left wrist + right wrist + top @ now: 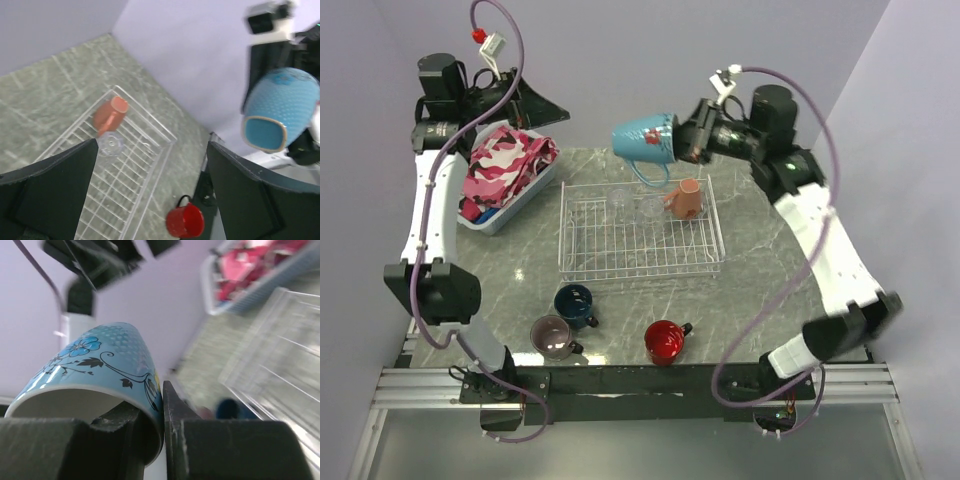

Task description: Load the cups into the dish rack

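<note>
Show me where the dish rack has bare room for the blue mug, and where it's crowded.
The dish rack is bare along its whole near half and at its left end. The far side, from the middle to the right corner, is crowded: the salmon mug lies there with the clear glasses just left of it.

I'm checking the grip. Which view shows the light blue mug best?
Right wrist: the light blue mug fills the view, its rim pinched in the right gripper. Top external shows it whole, held sideways near the dish rack; left wrist shows its body, with the grip unclear.
</note>
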Controlling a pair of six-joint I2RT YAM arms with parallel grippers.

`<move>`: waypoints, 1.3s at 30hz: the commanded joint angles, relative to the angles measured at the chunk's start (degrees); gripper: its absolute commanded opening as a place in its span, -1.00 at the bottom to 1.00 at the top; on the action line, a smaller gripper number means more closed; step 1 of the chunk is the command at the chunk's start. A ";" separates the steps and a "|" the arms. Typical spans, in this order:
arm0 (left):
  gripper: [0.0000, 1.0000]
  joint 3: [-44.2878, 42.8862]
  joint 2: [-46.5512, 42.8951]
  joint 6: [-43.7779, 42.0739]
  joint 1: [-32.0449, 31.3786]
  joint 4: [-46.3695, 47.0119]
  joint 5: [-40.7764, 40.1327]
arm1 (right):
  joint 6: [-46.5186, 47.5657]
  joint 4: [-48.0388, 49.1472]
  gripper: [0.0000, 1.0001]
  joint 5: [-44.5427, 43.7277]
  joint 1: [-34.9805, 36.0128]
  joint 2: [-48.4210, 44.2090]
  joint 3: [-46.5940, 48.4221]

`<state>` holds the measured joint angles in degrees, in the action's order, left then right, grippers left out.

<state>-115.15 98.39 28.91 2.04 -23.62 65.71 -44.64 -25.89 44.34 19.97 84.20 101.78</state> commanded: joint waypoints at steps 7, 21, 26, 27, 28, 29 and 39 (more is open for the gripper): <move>0.93 4.14 -1.88 13.37 -3.63 15.37 9.96 | -36.47 47.95 -1.00 12.44 -0.54 22.38 9.91; 0.93 10.31 -4.97 8.54 -9.95 11.32 -0.40 | -44.48 57.96 -1.00 8.58 0.33 33.84 18.73; 0.93 4.42 -0.13 8.45 -14.95 10.08 -4.62 | -42.37 57.71 -1.00 7.34 1.56 31.81 14.24; 0.93 3.98 0.13 9.14 -15.40 11.13 -6.11 | -42.28 57.71 -1.00 7.26 1.65 31.64 13.80; 0.93 3.97 0.31 9.93 -16.19 12.44 -6.82 | -42.28 58.05 -1.00 7.17 1.74 31.20 12.76; 0.93 4.06 0.40 11.33 -16.37 13.67 -7.44 | -42.37 58.23 -1.00 7.25 1.74 30.94 12.22; 0.93 6.34 0.49 14.68 -17.95 19.04 -16.75 | -40.96 58.15 -1.00 6.38 1.92 28.82 7.83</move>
<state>-108.53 99.92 41.56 -14.92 -11.57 54.02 -87.11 27.40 49.41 20.95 119.37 109.67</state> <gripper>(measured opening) 0.967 0.198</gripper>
